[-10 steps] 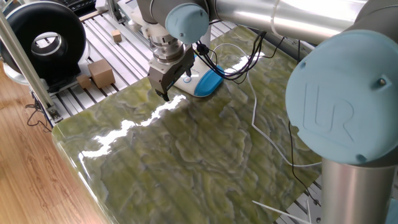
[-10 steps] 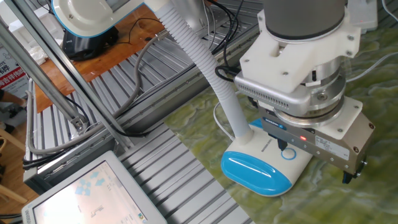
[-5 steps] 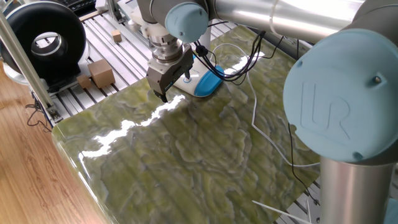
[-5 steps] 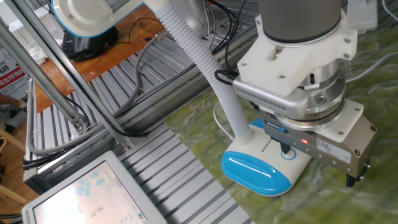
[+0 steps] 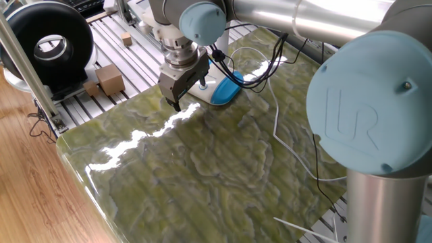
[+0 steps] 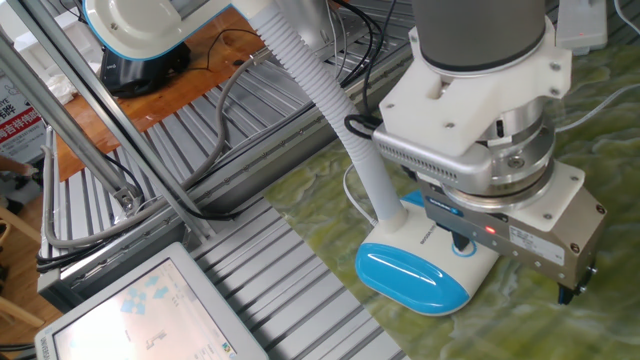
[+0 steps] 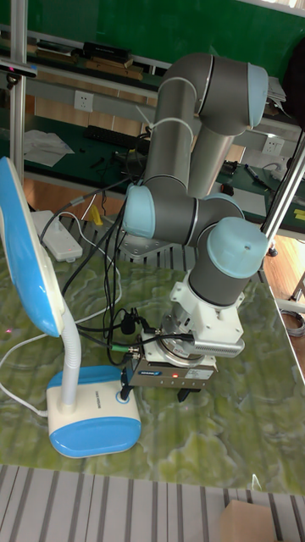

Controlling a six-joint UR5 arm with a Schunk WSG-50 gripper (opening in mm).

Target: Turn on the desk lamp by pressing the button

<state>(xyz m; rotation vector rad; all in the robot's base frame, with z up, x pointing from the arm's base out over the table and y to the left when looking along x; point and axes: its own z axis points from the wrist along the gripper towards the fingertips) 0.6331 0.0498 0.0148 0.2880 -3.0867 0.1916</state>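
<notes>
a robotics lab: aluminium-slat bench (image 6: 250, 280), cable tangles (image 6: 240, 110), wall sockets (image 7: 83, 101), cluttered workbench (image 7: 93, 59) behind

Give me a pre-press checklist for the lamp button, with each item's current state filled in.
1. Desk lamp stands upright on the table: ok.
2. Gripper is low beside the lamp's base: ok.
3. Button visible: ok; the other fixed view shows its bluish ring beside the fingertip.
4. Fingertip lined up over the button: ok.
5. Fingers open or shut: open.
6. Lamp already lit: cannot tell; its head shows no obvious glow in the tall fixed view.
</notes>
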